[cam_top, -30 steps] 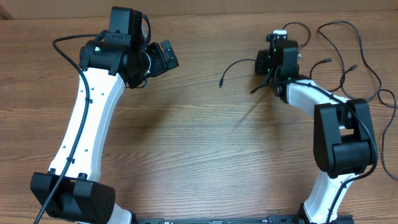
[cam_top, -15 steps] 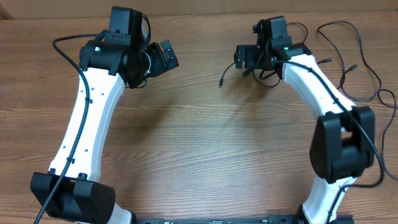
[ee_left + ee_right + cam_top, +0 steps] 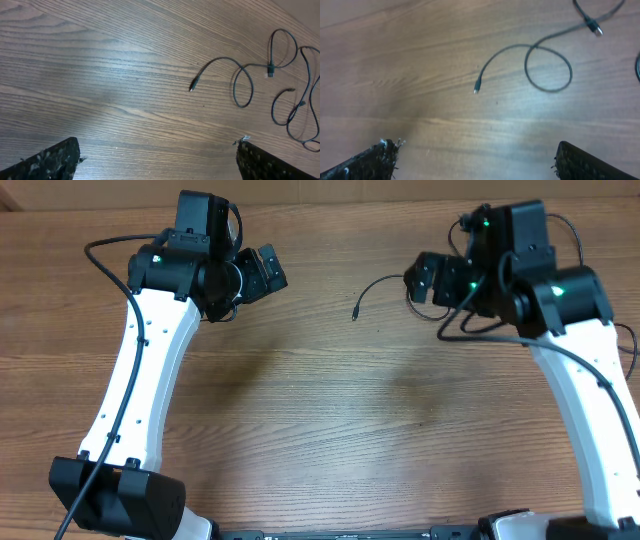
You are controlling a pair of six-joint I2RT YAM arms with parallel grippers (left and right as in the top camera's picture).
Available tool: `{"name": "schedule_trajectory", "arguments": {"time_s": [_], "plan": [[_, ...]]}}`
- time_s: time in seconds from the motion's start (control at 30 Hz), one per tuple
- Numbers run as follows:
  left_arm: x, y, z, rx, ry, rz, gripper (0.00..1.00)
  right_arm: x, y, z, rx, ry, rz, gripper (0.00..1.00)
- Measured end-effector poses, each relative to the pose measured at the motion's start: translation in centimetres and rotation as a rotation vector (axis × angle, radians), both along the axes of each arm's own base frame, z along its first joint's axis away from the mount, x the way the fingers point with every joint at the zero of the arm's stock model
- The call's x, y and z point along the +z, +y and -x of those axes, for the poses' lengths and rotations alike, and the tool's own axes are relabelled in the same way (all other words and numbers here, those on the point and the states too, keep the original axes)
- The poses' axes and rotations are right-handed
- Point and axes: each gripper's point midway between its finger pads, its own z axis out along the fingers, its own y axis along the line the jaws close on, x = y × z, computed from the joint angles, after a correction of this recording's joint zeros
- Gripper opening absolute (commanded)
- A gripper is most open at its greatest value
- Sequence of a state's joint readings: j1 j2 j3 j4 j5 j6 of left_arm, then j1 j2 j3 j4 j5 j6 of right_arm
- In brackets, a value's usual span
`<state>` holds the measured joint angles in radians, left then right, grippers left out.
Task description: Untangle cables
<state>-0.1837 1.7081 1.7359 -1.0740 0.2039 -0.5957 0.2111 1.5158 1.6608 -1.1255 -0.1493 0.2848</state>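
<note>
The cables are thin black cords on the wooden table. One cable (image 3: 220, 60) ends in a small plug (image 3: 191, 87) and curls into a loop (image 3: 243, 90). The same loop (image 3: 547, 70) and plug (image 3: 476, 90) lie ahead of my right gripper (image 3: 477, 162). A second cable (image 3: 300, 117) coils further right, close to the first. From overhead the first cable (image 3: 375, 285) runs under my right gripper (image 3: 412, 280), which hangs open above it and holds nothing. My left gripper (image 3: 278, 270) is open and empty, well left of the plug. The right arm hides most of the cables.
The right arm's white link (image 3: 585, 410) and thick black wire (image 3: 470, 320) cover the table's right side. The left arm (image 3: 140, 380) stretches along the left side. The table's far edge (image 3: 330, 198) lies just behind both grippers.
My right gripper opened, rose off the cable and swung back to the right. The cable end with the plug stays where it was. The left arm has not moved.
</note>
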Motion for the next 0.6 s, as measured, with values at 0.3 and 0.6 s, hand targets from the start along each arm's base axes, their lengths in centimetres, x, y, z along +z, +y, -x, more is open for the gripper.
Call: {"name": "schedule_trajectory", "arguments": {"time_s": [0.3,0.6], "plan": [[0.0,0.0,0.0,0.0,0.0,0.0,0.99,-1.2,-0.2,1.4,-0.001,0.079,0.011,1.0],[0.0,0.0,0.0,0.0,0.0,0.0,0.99,-1.8,-0.5,2.3,-0.001,0.124,0.021,1.0]]}}
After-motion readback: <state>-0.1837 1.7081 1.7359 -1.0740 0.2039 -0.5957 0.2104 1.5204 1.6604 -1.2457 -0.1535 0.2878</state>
